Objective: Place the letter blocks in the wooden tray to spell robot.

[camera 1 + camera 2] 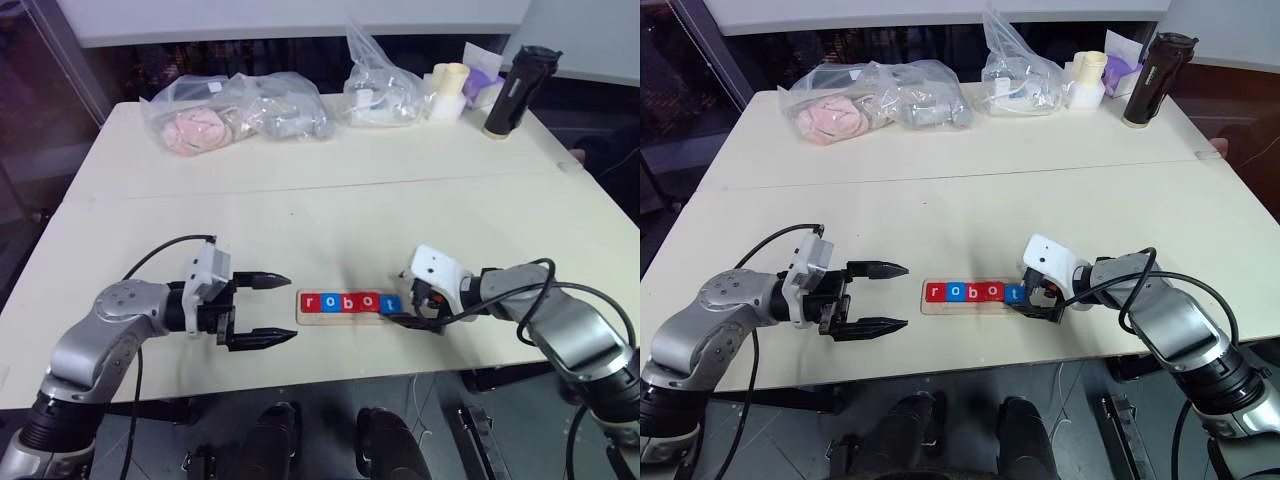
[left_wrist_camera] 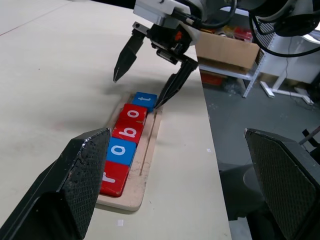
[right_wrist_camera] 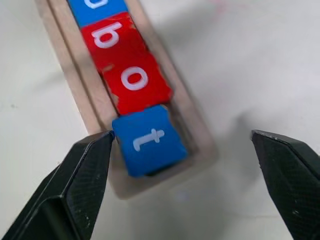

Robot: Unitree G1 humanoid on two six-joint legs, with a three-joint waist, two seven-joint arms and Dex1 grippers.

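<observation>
Pale table (image 1: 300,210), dark floor, perhaps shelving (image 2: 240,65) beside

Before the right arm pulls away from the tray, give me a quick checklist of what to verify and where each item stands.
1. All five letter blocks sit in the wooden tray: ok.
2. Order reads r, o, b, o, t: ok.
3. The t block lies flat in the slot: not ok, it sits slightly skewed against the red o.
4. Right pincer open and off the t block: ok on open; one fingertip sits at the block's corner, contact cannot tell.
5. Left pincer open, empty, apart from the tray: ok.
</observation>
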